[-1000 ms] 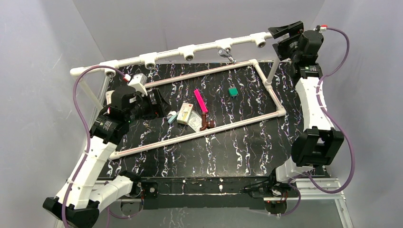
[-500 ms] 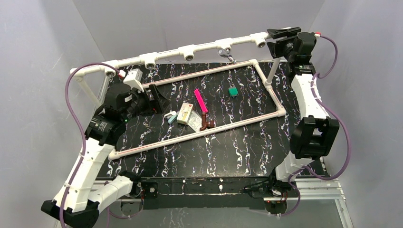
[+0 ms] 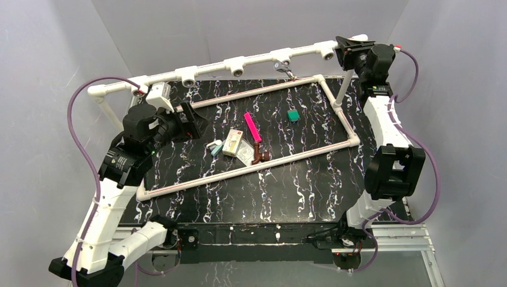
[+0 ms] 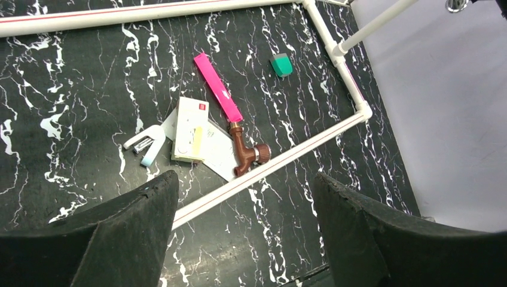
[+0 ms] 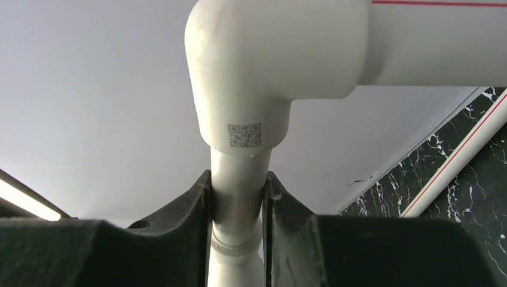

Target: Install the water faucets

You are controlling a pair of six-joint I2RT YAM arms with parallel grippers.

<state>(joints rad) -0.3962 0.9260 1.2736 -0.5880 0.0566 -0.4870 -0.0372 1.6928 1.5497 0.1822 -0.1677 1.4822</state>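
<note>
A black marbled worktop (image 3: 299, 191) carries a rectangular white pipe frame (image 3: 239, 170) lying flat, with a raised pipe rail (image 3: 260, 58) of tee sockets along the far edge. The brown faucet (image 4: 246, 153) lies on its side inside the frame, just beside the near pipe. One end of it meets the near end of a pink strip (image 4: 216, 86), and a white packet (image 4: 191, 134) lies just to its left. A small white clip (image 4: 145, 143) lies left of the packet, and a green block (image 4: 281, 64) sits apart toward the far right corner. The silver faucet (image 3: 286, 68) sits in a socket on the raised rail, off the worktop. The left hand (image 4: 246, 178) hovers over the left part of the frame, fingers spread wide and holding nothing. The right hand (image 5: 237, 203) is at the far right corner. Its fingers are pressed against both sides of the raised rail (image 5: 239, 170), pinching it just beside an elbow joint (image 5: 269, 60).
</note>
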